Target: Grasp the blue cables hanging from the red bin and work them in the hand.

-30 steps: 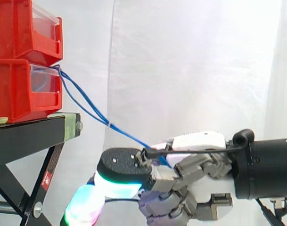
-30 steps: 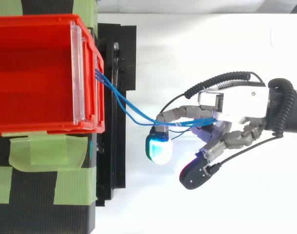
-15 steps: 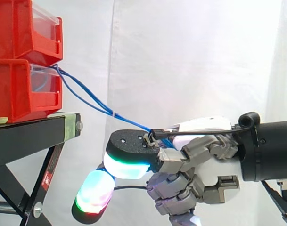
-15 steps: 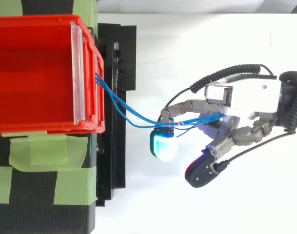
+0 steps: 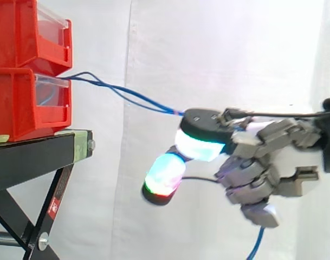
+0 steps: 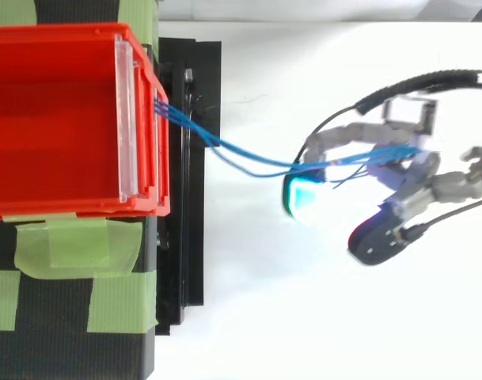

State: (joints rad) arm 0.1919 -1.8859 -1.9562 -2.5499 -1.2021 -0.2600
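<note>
— Cables [image 6: 260,164]: where are they?
— Strung from the top front edge of the lower bin [image 5: 24,103] across open air into the hand [image 5: 262,157]. They leave the bin well apart from the fingers [image 5: 205,132] and slope gently down to them.
— Taut or slack?
— Nearly straight, with a slight sag. From above, the strands part a little at mid-span and close up again just at the fingers.
— And the fingers?
— Curled, gripping the cables. In the side view the strands meet the dark back of the uppermost pad and go on between the bent fingers. A blue end hangs out below the fingers.
— The pads?
— One glows white-green right where the cables enter. Another, lower and farther out, glows green, magenta and red, clear of the cables.
— Around them?
— Beyond the fingertips the bin sits on a black stand [image 5: 34,157], a second bin [image 5: 24,32] stacked on it. A white curtain [image 5: 208,49] hangs behind the fingers.
</note>
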